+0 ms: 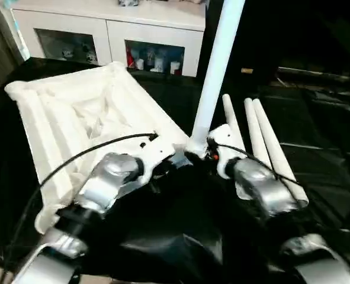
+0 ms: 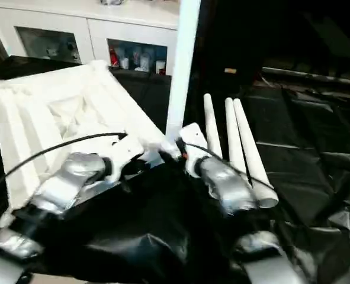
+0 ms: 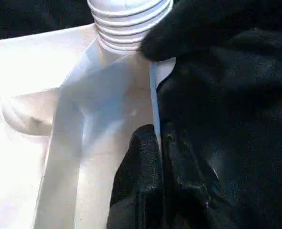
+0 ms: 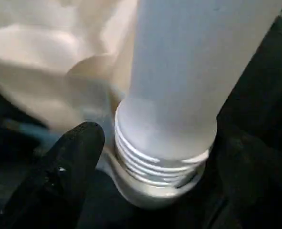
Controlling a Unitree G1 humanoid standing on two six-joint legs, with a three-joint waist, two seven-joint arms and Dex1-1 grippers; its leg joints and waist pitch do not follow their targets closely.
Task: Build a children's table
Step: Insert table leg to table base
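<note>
The upright leg [image 1: 213, 77] stands threaded into the near corner socket [image 4: 150, 191] of the tabletop [image 1: 74, 118]. Left gripper [image 3: 155, 157] pinches the top's rim, apparently. Right gripper [image 4: 150, 157] straddles the thread, fingers [image 4: 69, 162] apart. Smooth, light, rigid tube: grasp low.

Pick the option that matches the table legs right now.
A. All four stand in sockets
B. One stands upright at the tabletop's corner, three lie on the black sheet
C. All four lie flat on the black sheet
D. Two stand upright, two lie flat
B: one leg rises upright from the tabletop corner, and three legs lie side by side on the black sheet.
</note>
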